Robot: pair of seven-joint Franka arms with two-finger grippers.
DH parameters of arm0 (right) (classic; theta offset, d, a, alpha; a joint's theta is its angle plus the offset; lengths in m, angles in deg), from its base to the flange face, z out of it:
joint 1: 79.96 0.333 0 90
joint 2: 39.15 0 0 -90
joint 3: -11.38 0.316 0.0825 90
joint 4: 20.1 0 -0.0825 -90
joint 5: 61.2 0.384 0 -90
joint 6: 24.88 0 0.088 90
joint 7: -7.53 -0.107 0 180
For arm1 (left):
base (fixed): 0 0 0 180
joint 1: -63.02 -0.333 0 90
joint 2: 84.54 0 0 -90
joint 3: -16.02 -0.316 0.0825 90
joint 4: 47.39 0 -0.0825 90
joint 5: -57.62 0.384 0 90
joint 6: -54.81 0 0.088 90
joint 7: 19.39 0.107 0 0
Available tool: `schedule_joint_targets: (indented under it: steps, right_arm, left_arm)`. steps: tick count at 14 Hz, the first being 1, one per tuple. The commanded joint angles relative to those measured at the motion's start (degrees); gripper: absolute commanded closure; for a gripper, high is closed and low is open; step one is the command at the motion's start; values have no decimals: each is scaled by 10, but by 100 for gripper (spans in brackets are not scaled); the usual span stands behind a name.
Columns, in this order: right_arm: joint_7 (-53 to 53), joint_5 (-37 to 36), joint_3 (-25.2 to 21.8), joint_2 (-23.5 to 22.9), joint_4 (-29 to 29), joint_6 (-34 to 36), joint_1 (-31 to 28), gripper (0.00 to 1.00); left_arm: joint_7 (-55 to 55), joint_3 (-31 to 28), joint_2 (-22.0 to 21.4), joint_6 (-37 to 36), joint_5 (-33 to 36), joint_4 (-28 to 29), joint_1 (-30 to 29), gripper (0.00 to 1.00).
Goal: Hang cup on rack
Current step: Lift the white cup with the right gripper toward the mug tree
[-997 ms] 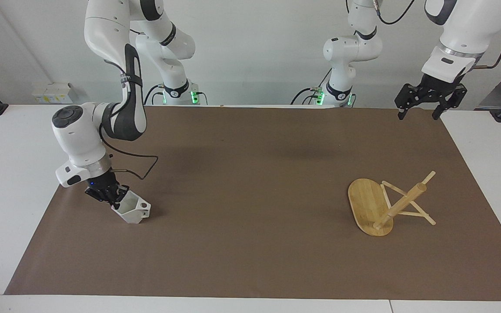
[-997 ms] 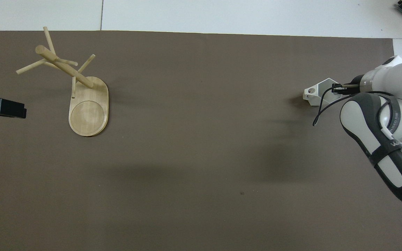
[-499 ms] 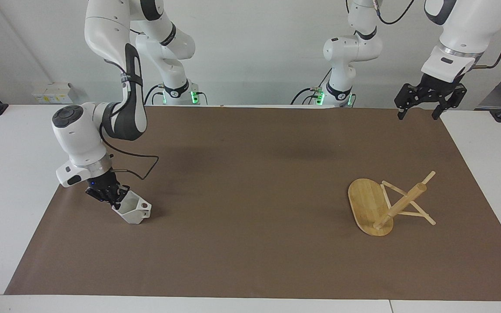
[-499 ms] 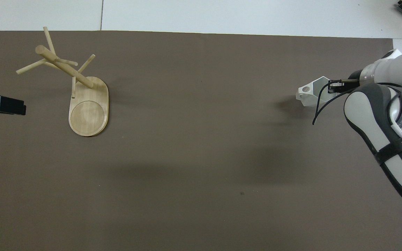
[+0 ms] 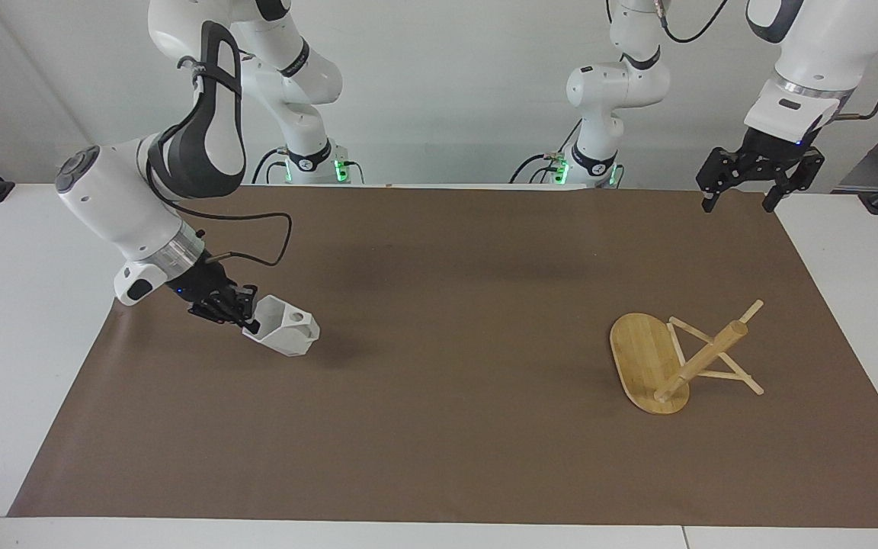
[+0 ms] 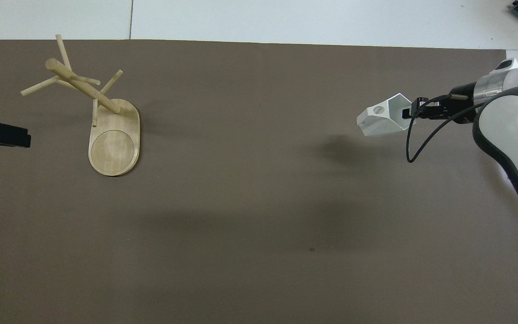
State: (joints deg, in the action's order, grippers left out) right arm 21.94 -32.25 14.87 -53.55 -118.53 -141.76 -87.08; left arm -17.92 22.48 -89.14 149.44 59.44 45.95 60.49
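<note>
Two arms share the work, but only one is busy. At the middle left of the facing view the right gripper point(image 5: 245, 314) is clamped on the rim of the cup point(image 5: 284, 328), which hangs tipped on its side clear of the brown mat point(image 5: 439, 320), its shadow below it. The rack point(image 5: 679, 357) stands at the lower right of that view, well apart. The left gripper point(image 5: 759, 177) waits at the upper right, fingers spread. This looks like the carry stage. Next, the handle's hole probably has to be lined up with a peg; which peg suits is hard to judge.
</note>
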Motion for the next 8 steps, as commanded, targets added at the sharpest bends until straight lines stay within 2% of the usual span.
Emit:
schedule_joint_targets:
  steps: [1, 5, 8]
  right_arm:
    - [89, 91, 3, 12, 1, 37, -9, 100]
    - [170, 224, 3, 27, 1, 101, -3, 100]
    - [168, 248, 19, 41, 1, 110, 2, 100]
  left_arm:
    - [5, -2, -14, 2, 8, 11, -4, 0]
    - [6, -1, -24, -12, 8, 25, 4, 0]
    - [7, 1, -28, 1, 2, 38, 5, 0]
